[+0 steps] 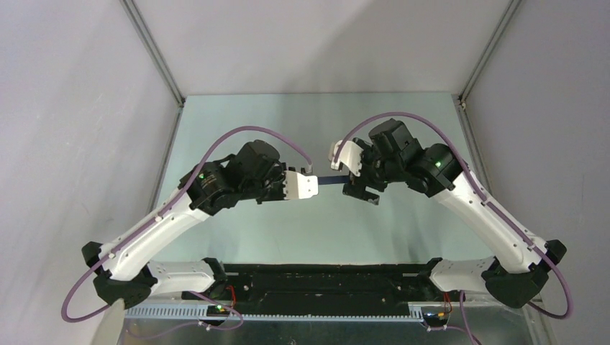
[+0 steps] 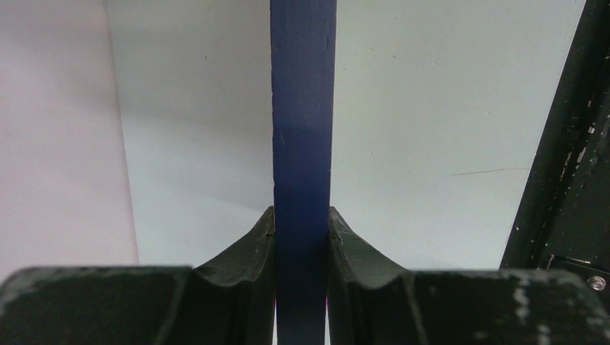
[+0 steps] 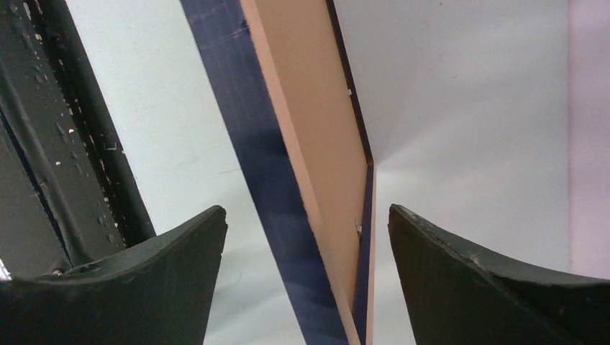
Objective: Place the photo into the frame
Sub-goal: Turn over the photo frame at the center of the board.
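While the left tool is clamping the frame by its dark blue rail, edge-on above the worktop, the right tool is straddling the far end, fingers apart and not touching. Long axis is running arm to arm. Photo is not showing.

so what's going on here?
The frame is upright, edge-on to the top camera, between the two arms. The left gripper is clamped on its dark blue rail. The right gripper is open around the frame, not touching it. No photo shows in any view.
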### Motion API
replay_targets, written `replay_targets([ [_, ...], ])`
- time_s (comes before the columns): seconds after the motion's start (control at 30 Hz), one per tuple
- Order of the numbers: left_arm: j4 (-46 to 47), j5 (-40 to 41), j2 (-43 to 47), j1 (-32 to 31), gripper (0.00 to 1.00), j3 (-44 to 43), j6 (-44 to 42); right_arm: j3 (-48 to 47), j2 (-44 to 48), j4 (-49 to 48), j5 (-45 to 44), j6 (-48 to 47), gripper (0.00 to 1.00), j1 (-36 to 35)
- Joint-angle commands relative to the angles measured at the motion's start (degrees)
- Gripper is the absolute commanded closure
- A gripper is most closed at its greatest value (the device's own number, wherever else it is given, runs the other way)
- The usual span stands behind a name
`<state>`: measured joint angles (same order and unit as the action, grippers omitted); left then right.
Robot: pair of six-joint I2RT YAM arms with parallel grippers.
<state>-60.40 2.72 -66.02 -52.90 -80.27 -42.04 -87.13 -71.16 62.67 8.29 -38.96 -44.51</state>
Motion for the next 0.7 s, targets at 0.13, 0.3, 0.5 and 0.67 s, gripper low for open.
replay_targets([
  [0.13,3.6,-5.1,2.3,2.9,1.0,-4.5,-0.5,-2.1,-2.1,-1.6,-1.3,-1.7,0.38,-1.3],
  [0.3,3.7,-6.2,1.3,4.4,1.0,-4.4,-0.7,-2.2,-2.5,-0.7,-1.1,-2.1,0.59,-1.6],
  [0.5,3.7,-6.0,0.5,4.9,1.0,-4.8,-1.2,-3.6,-2.9,0.9,-1.3,-3.4,0.84,-2.0],
  [0.67,3.6,-5.1,0.0,5.5,0.83,-4.8,-1.0,-4.2,-3.2,1.5,-0.5,-4.1,0.93,-1.9],
])
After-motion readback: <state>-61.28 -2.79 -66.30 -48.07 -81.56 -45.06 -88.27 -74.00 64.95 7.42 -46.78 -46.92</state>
